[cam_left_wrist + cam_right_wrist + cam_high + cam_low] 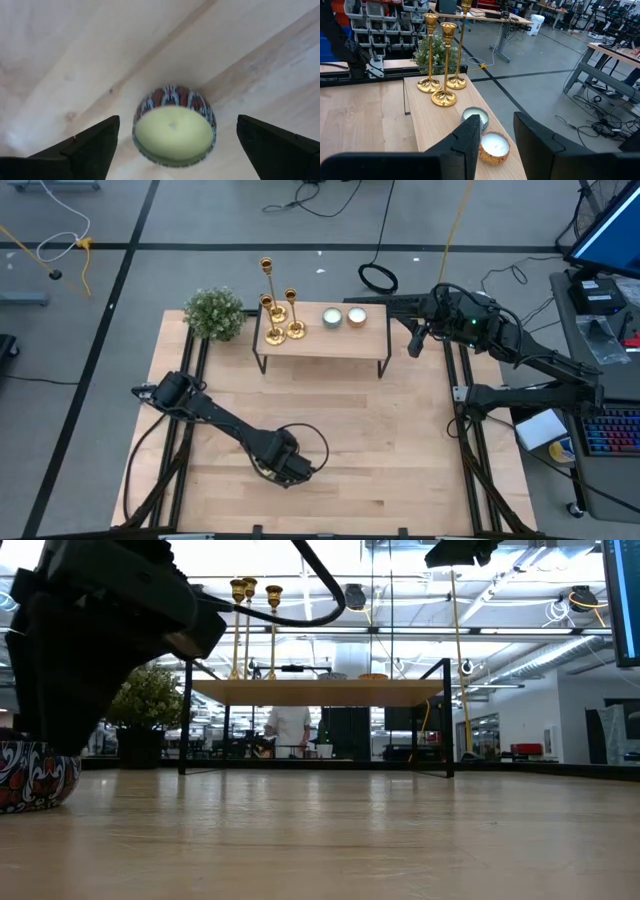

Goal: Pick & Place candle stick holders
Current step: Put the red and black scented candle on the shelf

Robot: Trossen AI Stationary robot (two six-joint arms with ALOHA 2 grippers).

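Three gold candle stick holders (280,315) (444,65) stand by their round bases on the left end of a small raised table (320,345) at the far middle. My left gripper (285,468) points down near the table's front edge and is open. Its fingers stand on either side of a candle in a patterned tin (174,131) (35,775) that sits on the wood, with a gap on both sides. My right gripper (497,137) is raised at the far right, level, facing the holders. Its fingers are slightly apart with nothing between them.
Two tin candles (343,318) (485,135) sit on the raised table beside the holders. A green bushy plant (215,313) stands at the far left. A black cable loops (310,442) beside my left wrist. A person (290,725) shows far behind the table.
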